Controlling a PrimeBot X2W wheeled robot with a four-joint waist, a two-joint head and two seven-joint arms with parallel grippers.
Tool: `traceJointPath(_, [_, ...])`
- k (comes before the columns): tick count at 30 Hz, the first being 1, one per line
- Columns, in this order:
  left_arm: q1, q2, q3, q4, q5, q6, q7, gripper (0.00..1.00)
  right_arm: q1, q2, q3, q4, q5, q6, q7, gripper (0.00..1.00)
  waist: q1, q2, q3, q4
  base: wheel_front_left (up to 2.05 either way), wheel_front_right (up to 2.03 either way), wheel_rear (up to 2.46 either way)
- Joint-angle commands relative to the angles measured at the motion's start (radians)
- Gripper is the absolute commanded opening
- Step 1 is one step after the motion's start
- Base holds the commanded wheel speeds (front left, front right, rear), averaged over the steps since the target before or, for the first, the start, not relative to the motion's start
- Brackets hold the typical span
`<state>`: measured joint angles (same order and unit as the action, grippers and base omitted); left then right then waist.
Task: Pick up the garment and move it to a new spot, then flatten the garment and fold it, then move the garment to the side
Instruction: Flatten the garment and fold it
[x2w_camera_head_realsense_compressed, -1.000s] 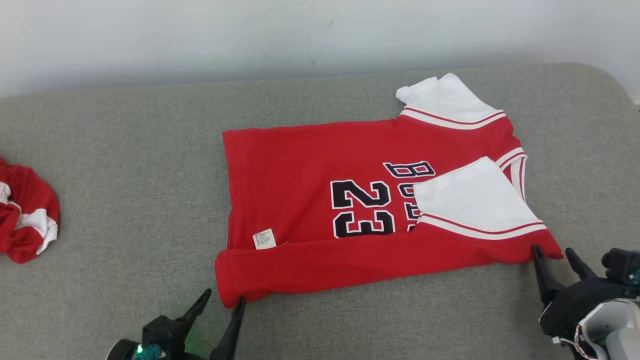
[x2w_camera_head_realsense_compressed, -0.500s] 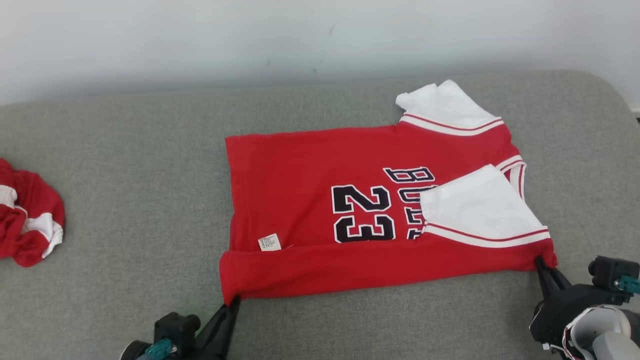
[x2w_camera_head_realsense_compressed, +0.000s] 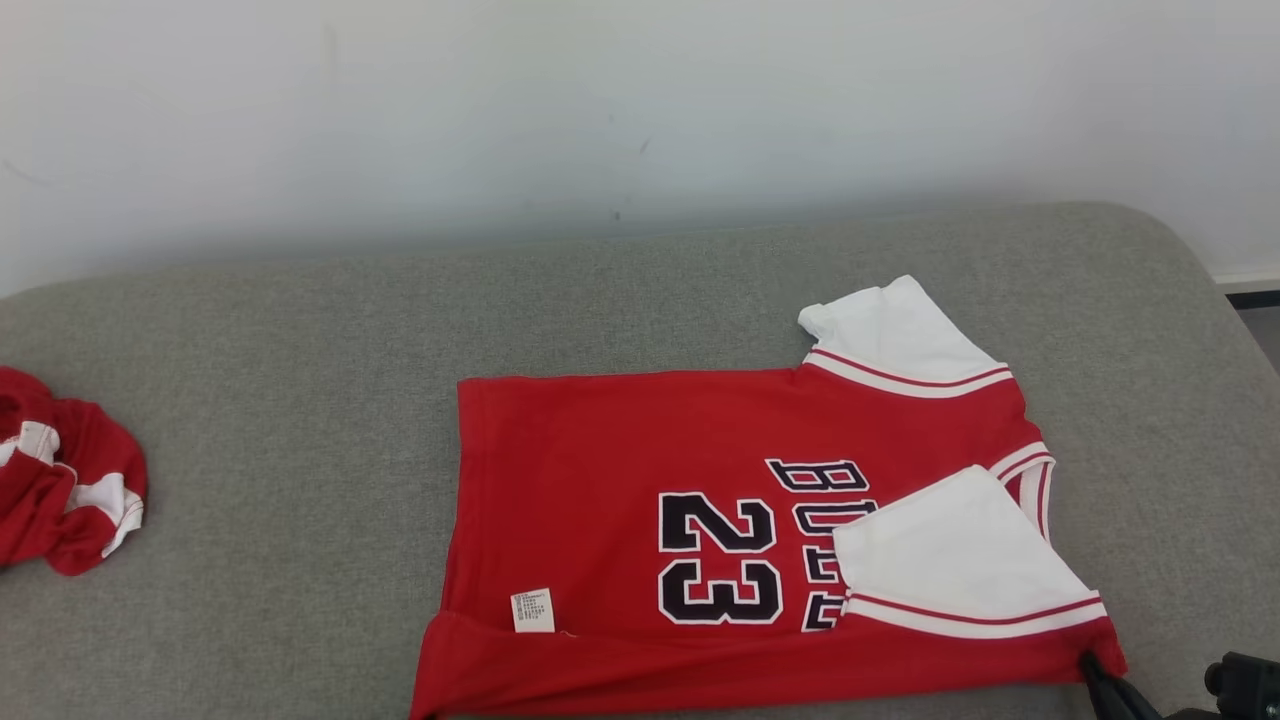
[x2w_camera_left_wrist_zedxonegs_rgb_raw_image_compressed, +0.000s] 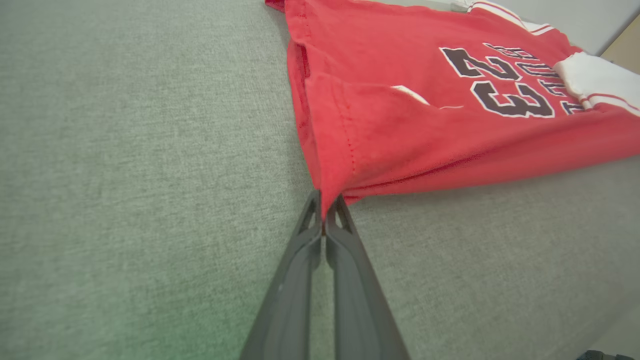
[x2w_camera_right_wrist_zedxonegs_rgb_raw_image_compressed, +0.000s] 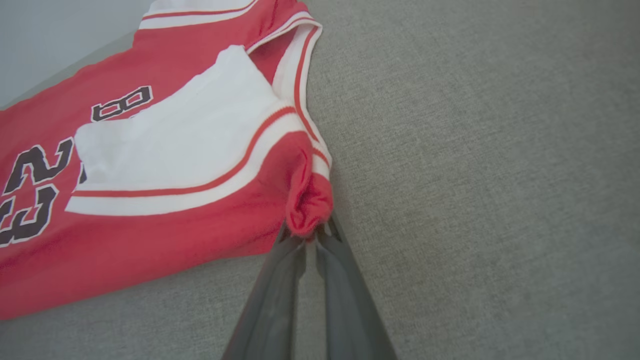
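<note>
— What takes up the most room?
— A grey upholstered surface (x2w_camera_head_realsense_compressed: 300, 400), with a pale wall (x2w_camera_head_realsense_compressed: 600, 100) behind it.

— And the garment (x2w_camera_head_realsense_compressed: 600, 460)?
— It is a red jersey lying right of the middle of the surface, hem to the left and neck end to the right. Its near long edge is folded up over the body. Most of it lies flat.

— Anything else on the surface?
— A crumpled red-and-white cloth (x2w_camera_head_realsense_compressed: 70, 500) at the far left edge, well apart from the jersey.

— Details on the jersey?
— One white sleeve (x2w_camera_head_realsense_compressed: 950, 550) is folded in over the chest and covers part of the black lettering. The other sleeve (x2w_camera_head_realsense_compressed: 890, 335) sticks out toward the wall. A black number 23 (x2w_camera_head_realsense_compressed: 720, 560) sits beside the folded sleeve. A small white label (x2w_camera_head_realsense_compressed: 532, 610) lies just above the fold, near the hem.

— The left gripper (x2w_camera_left_wrist_zedxonegs_rgb_raw_image_compressed: 326, 207)?
— Its fingers are pressed together on the hem-end corner of the folded edge, red cloth pinched between the tips. That corner is raised a little, with a shadow under it.

— The right gripper (x2w_camera_right_wrist_zedxonegs_rgb_raw_image_compressed: 310, 232)?
— It is clamped the same way on the neck-end corner, where the red cloth bunches into a small knot above the tips.
</note>
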<state>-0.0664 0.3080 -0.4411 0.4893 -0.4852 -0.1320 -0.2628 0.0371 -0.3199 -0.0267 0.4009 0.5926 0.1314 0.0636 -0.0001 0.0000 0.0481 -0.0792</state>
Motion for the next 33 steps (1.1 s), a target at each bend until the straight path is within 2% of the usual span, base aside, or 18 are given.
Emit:
traceJointPath(1, [0.026, 0.007, 0.012, 0.002, 0.002, 0.003, -0.003, 0.0, 0.028, 0.006, -0.021, -0.021, 0.003, -0.001, 0.015, 0.0, 0.0001, 0.0, 0.004, -0.009, 0.0, 0.0, 0.0])
traceJointPath(5, [0.051, 0.002, 0.019, 0.007, 0.004, 0.003, -0.003, 0.0, 0.062, 0.027, -0.061, -0.057, -0.011, -0.001, 0.033, 0.0, 0.0001, 0.0, 0.005, -0.011, 0.0, 0.0, 0.0])
traceJointPath(6, [0.049, -0.001, 0.026, 0.01, 0.007, 0.003, -0.003, 0.0, 0.065, 0.037, -0.067, -0.06, -0.014, -0.001, 0.036, 0.27, 0.0001, 0.0, 0.004, -0.009, 0.0, 0.0, 0.0])
traceJointPath(7, [0.046, -0.007, 0.035, 0.015, 0.008, 0.003, -0.003, 0.38, 0.07, 0.043, -0.072, -0.059, -0.019, -0.001, 0.039, 0.99, 0.0001, 0.0, 0.003, -0.005, 0.0, 0.0, 0.0])
traceJointPath(8, [0.044, -0.012, 0.036, 0.021, 0.012, 0.003, -0.003, 0.95, 0.07, 0.047, -0.074, -0.057, -0.024, -0.001, 0.042, 1.0, 0.0001, 0.0, 0.001, -0.002, 0.0, 0.0, 0.0])
traceJointPath(9, [0.039, -0.017, 0.035, 0.027, 0.018, 0.003, -0.003, 1.0, 0.07, 0.05, -0.077, -0.056, -0.028, -0.001, 0.046, 1.0, 0.0001, 0.0, -0.001, 0.001, 0.0, 0.0, 0.0])
traceJointPath(15, [0.049, -0.032, 0.076, -0.019, 0.036, 0.003, -0.003, 1.0, 0.052, 0.038, -0.074, -0.111, -0.064, -0.001, 0.03, 1.0, 0.0001, 0.0, -0.011, 0.012, 0.0, 0.0, 0.0])
traceJointPath(20, [0.074, -0.043, 0.185, -0.132, 0.099, 0.011, -0.003, 1.0, 0.032, 0.06, -0.083, -0.18, -0.089, -0.001, -0.062, 1.0, 0.0001, 0.0, -0.03, 0.022, 0.0, 0.0, 0.0])
traceJointPath(28, [0.112, -0.129, 0.337, -0.296, 0.269, 0.023, -0.003, 1.0, 0.0, 0.123, -0.029, -0.142, -0.155, -0.001, -0.263, 1.0, 0.0001, 0.0, -0.046, 0.037, 0.0, 0.0, 0.0])
traceJointPath(33, [0.119, -0.184, 0.411, -0.347, 0.352, 0.048, -0.003, 1.0, -0.013, 0.15, 0.006, -0.115, -0.255, -0.001, -0.326, 1.0, 0.0001, 0.0, -0.045, 0.046, 0.0, 0.0, 0.0])
